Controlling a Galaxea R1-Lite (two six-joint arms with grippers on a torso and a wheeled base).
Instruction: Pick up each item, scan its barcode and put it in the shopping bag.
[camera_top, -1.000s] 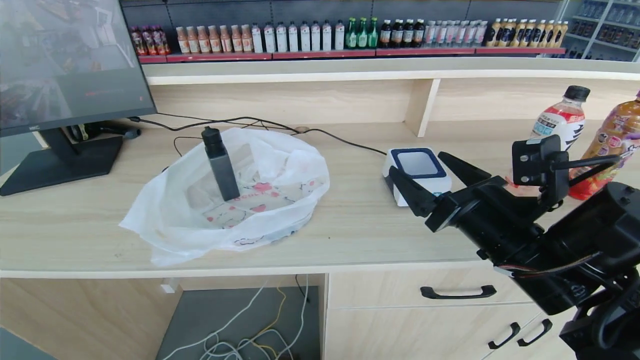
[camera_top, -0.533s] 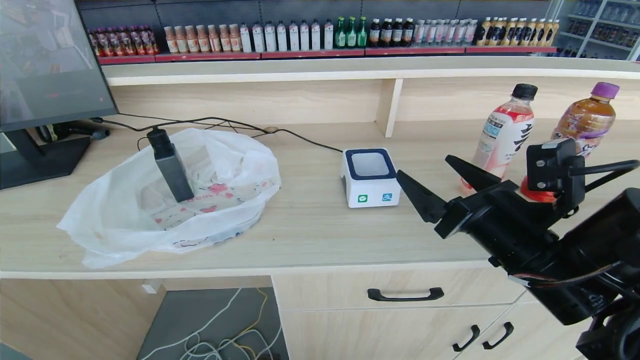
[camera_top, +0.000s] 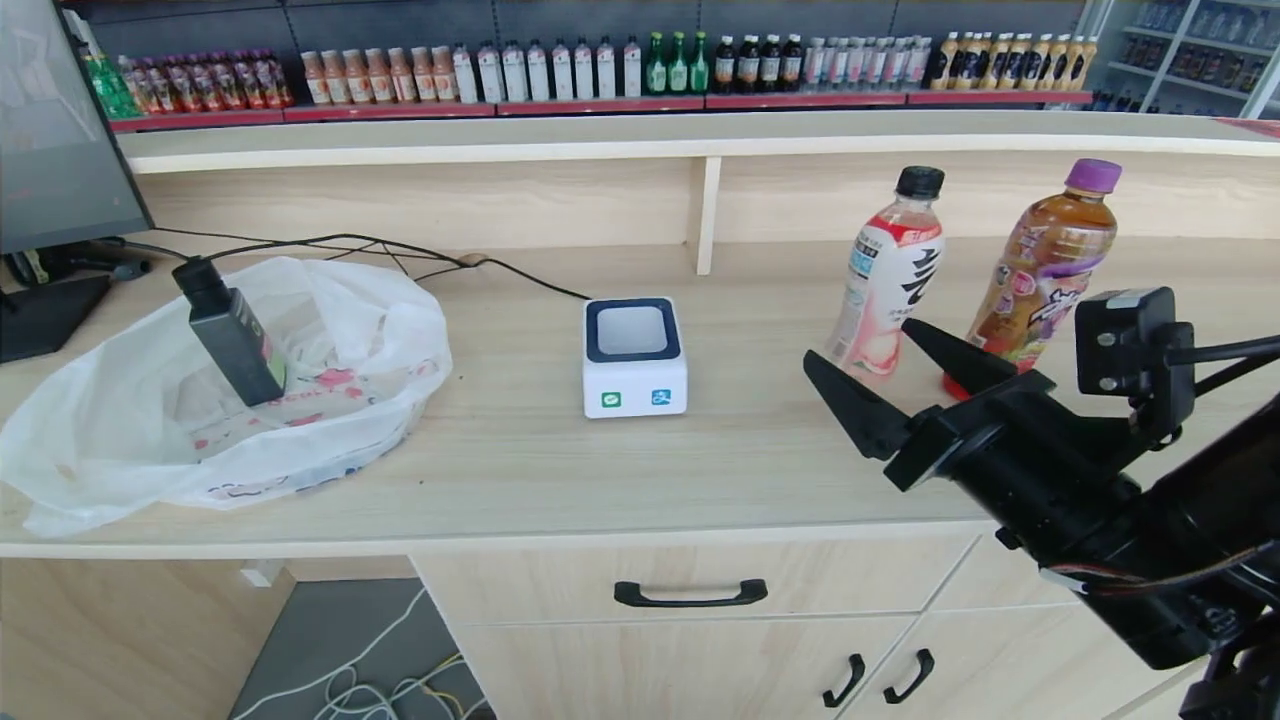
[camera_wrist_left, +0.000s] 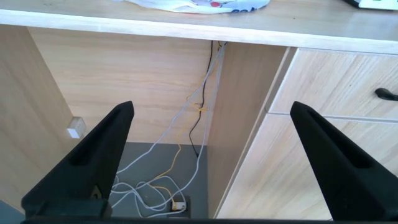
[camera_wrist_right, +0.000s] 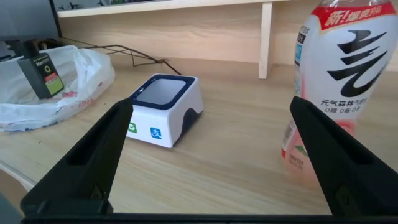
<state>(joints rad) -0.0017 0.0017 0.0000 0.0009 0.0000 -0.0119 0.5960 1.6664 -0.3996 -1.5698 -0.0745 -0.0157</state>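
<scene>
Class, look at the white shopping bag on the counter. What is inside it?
One dark, black-capped bottle stands tilted inside the shopping bag. Its crumpled folds hide parts of its floor.

The pink bottle (camera_wrist_right: 336, 81) carried large black characters on its white label, with small print beneath. The scanner (camera_top: 634, 357) showed one green and one blue icon. The dark bottle (camera_wrist_right: 38, 74) had a yellow label, unreadable.
</scene>
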